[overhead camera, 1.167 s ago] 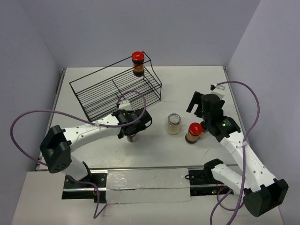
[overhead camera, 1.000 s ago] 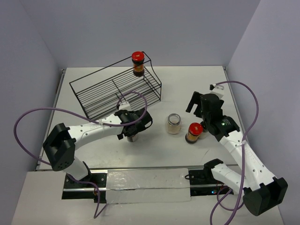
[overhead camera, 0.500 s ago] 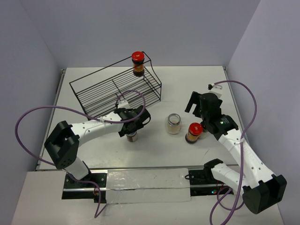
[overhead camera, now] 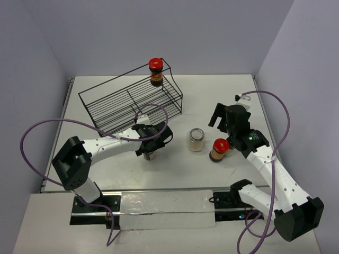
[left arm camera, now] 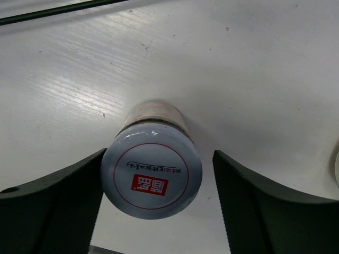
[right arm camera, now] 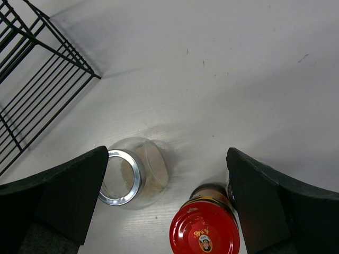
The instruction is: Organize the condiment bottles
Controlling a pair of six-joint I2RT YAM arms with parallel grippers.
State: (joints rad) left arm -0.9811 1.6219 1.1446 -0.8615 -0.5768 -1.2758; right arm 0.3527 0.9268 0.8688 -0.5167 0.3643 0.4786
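The grey-lidded jar (left arm camera: 151,174) stands upright on the tabletop (overhead camera: 212,100) near the wire rack (overhead camera: 132,100). The left tool (left arm camera: 157,182) is open around it, with one finger touching the lid and the other standing clear. I would centre the jar before closing, then lift it straight up. The right tool (right arm camera: 167,153) hangs open above the red-lidded jar (right arm camera: 204,228).

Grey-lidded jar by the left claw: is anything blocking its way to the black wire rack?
Nothing visible does. The grey-lidded jar sits between the left gripper's open fingers, with only table surface between it and the wire rack. The rack's one red-lidded jar stands in its far right corner.
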